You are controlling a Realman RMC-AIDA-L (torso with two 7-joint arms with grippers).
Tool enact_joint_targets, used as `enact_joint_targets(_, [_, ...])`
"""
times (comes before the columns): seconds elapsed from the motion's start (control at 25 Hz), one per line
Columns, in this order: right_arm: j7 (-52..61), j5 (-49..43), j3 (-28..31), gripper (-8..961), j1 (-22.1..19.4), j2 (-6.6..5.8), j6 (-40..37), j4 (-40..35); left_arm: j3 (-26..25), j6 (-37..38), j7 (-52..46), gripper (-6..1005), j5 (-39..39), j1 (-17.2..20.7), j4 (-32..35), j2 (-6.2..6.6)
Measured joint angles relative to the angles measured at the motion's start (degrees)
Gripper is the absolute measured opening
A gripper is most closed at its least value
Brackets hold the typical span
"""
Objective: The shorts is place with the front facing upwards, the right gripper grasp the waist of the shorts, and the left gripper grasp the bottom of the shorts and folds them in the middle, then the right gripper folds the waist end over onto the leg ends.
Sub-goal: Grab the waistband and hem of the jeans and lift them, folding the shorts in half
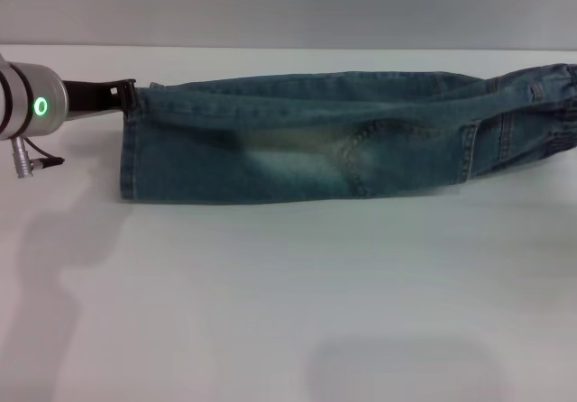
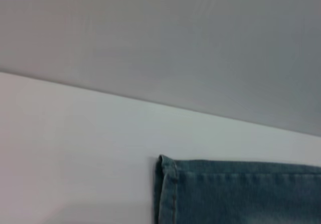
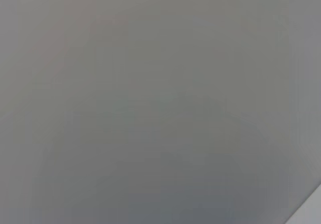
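Our left tool (image 1: 126,95) sits at nine o'clock, pinching the far corner of the leg ends (image 1: 132,154). The shorts (image 1: 343,136) lie folded lengthwise across the surface (image 1: 288,312), waist at three o'clock. The right tool is out of view — next it should carry the waist over to the hems.
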Motion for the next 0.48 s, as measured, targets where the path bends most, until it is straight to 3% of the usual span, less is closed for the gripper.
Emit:
enact_joint_targets(0.32, [-0.6, 1.2, 0.0, 25, 1.1, -0.09, 1.6, 0.5, -0.1, 3.2, 1.4, 18, -2.2, -0.8, -3.3, 0.01])
enact_joint_targets(0.48, [-3.4, 1.8, 0.0, 28, 3.2, -0.46, 6.7, 1.9, 0.9, 12.2, 3.2, 18, -5.5, -3.0, -10.5, -0.13])
